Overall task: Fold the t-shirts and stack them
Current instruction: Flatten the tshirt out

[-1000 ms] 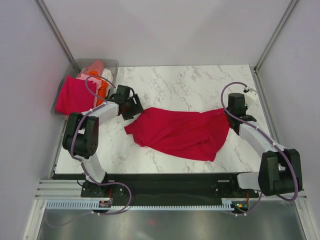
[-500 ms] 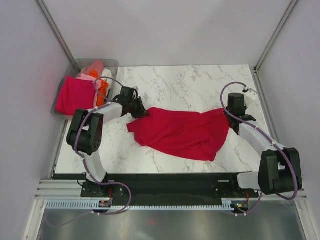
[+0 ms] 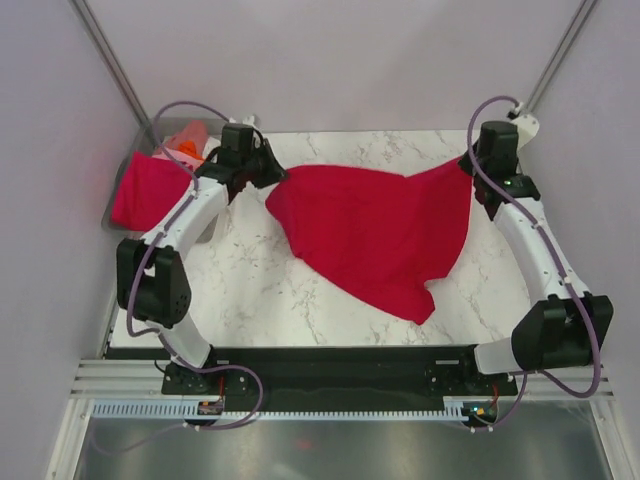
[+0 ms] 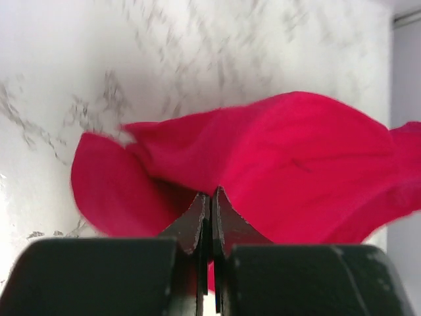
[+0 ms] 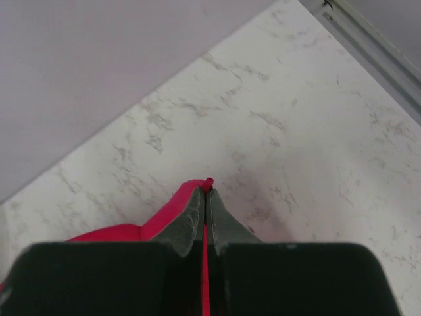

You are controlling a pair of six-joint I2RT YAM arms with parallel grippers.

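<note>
Cloth spans the gap between my two arms: the crimson t-shirt (image 3: 380,235) is held up by its far edge, one end in the left gripper (image 3: 268,172), the other in the right gripper (image 3: 467,166). Both wrist views show the fingers pressed together with a sliver of red fabric caught between them, so I read each as clamped on the shirt.

The held edge runs left to right across the far side of the table (image 3: 250,290). From it the body drapes toward the arm bases, narrowing to a tip at the near right that seems to touch the marble. Neither arm is nearer, since each owns one end; I judge the coming move, laying the shirt flat, turns on keeping that edge taut and level while both lower together.

The magenta-pink t-shirt (image 3: 145,190) hangs over the bin (image 3: 106,218) at the far left, just beside my left arm, well apart from the spread cloth.
</note>
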